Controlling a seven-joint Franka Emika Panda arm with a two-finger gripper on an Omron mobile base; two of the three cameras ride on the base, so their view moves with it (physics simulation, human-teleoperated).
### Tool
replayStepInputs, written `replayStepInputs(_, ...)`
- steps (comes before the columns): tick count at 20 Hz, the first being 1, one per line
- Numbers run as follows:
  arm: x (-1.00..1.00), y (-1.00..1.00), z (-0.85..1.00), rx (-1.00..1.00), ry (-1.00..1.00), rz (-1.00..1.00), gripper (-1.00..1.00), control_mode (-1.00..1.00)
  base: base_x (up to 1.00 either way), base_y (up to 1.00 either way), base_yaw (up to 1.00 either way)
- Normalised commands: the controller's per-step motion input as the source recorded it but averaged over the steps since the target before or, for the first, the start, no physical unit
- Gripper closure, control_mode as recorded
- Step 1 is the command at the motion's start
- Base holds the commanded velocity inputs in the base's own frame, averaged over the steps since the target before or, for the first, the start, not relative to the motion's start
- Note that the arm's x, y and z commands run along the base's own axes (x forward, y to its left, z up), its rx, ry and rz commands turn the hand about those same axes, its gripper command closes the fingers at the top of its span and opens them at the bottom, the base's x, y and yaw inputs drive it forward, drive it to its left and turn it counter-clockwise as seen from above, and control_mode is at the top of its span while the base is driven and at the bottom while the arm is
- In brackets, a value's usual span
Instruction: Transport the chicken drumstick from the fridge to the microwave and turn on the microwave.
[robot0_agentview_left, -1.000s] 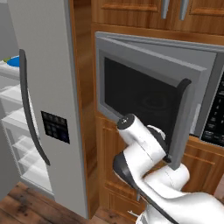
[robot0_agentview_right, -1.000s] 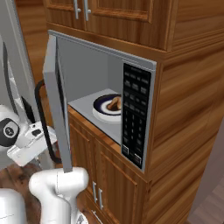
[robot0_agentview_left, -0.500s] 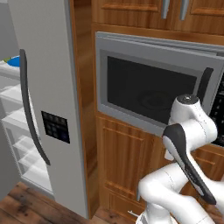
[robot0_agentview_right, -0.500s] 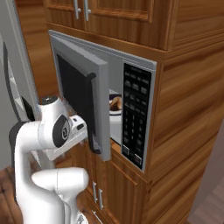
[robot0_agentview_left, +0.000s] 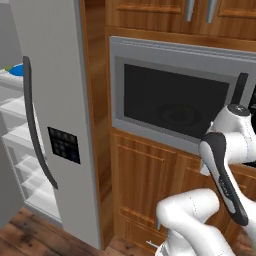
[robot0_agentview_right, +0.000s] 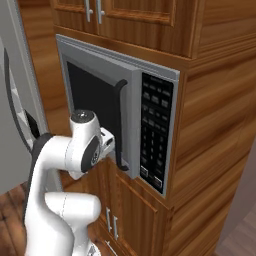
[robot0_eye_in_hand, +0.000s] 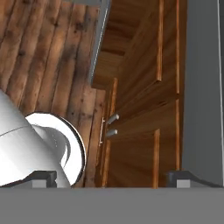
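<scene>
**Microwave door swung nearly shut**

The microwave (robot0_agentview_right: 117, 115) door, wide open a second ago, now stands almost closed, and the arm has swung across to its handle (robot0_agentview_right: 119, 127). The drumstick, earlier seen on its plate inside, is hidden behind the door. The fridge (robot0_agentview_left: 55, 125), at nine o'clock, stays open. Jaws spread wide, holding nothing. Press the door flush, then find the start button on the panel (robot0_agentview_right: 155, 132).

Our white arm (robot0_agentview_right: 65, 165) bends up to chest height; our two-finger tool (robot0_eye_in_hand: 111, 177) points downward, fingers spread wide.
</scene>
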Motion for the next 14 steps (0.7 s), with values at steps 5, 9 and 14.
replayStepInputs(5, 0.0, -0.05, 0.0, -0.02, -0.37, 0.0, -1.0, -1.0, 0.0, 0.0, 0.0)
replayStepInputs(9, 0.24, -0.25, -0.01, -0.15, -0.47, -0.01, -1.0, -1.0, 0.0, 0.0, 0.0)
replayStepInputs(14, 0.93, -0.47, -0.05, -0.13, -0.28, -0.06, -1.0, -1.0, 0.0, 0.0, 0.0)
